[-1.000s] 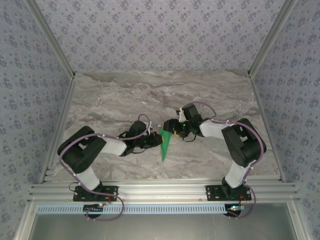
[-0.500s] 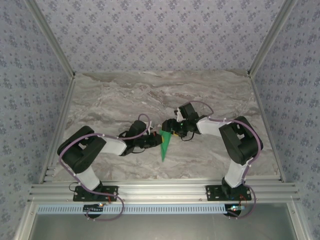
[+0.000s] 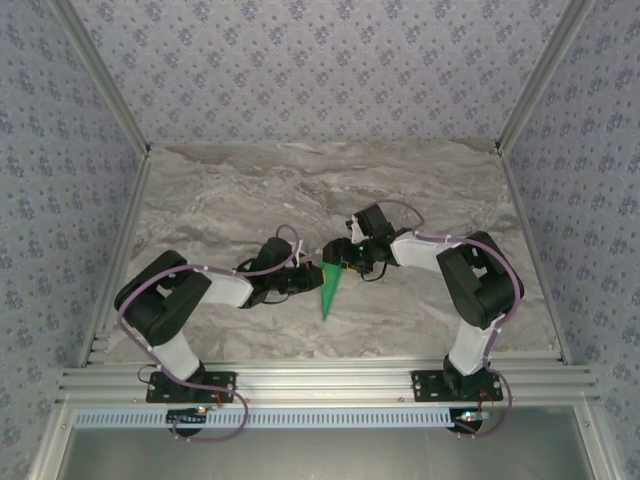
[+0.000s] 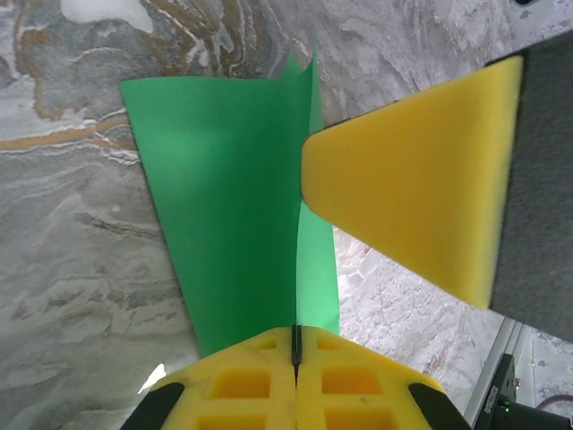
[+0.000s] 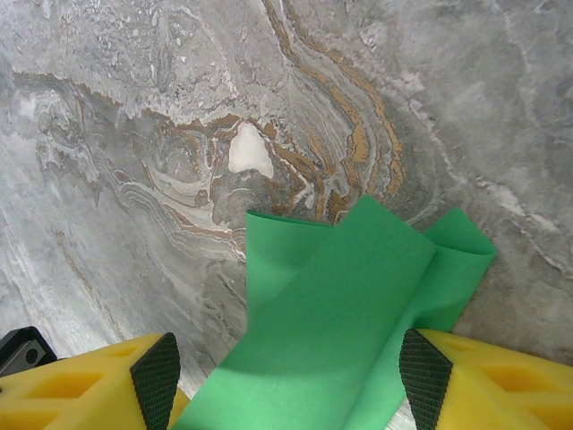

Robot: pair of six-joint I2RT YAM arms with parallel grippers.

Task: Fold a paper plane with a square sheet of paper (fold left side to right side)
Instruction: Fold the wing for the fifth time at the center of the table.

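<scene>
Green paper wedge (image 4: 233, 197) tight in closed left end effector (image 4: 295, 345), broad end inside wide-open right end effector (image 5: 282, 358)

My arms (image 3: 225, 292) were black and white with purple cables (image 3: 440, 238); the right pincer (image 5: 288, 381) had yellow fingers (image 5: 81, 381).

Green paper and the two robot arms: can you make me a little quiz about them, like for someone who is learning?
1. True or false: the left end effector is shut on the green paper.
2. Seen from the top camera, the paper looks like: A) a flat square, B) a narrow pointed wedge, C) a crumpled ball.
3. Fill in: the right end effector, with the paper between its fingers, is ____ (open or shut).
Key: 1 true; 2 B; 3 open.
</scene>
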